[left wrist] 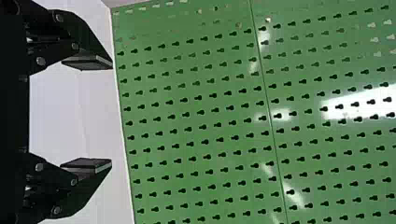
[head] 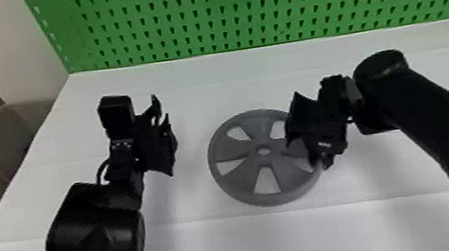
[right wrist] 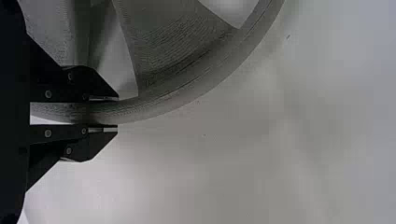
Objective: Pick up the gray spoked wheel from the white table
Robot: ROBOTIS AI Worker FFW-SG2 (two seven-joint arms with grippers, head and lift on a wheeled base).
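The gray spoked wheel (head: 231, 150) lies on the white table (head: 226, 243), near its middle. At the wheel's right side, my right gripper (head: 319, 161) points down at the rim, and its arm covers part of that edge. In the right wrist view, the wheel (right wrist: 182, 56) has its rim between both fingers of the right gripper (right wrist: 103, 113), which is shut on it. Off to the wheel's left, my left gripper (head: 160, 107) is held apart from it. The left wrist view gives the left gripper (left wrist: 111, 115) open, its fingers wide apart with nothing between them.
A green pegboard (head: 222, 17) stands along the table's back edge. To the left are a pale wall (head: 9, 43) and a dark gray surface (head: 5, 135) beyond the table's slanting side edge.
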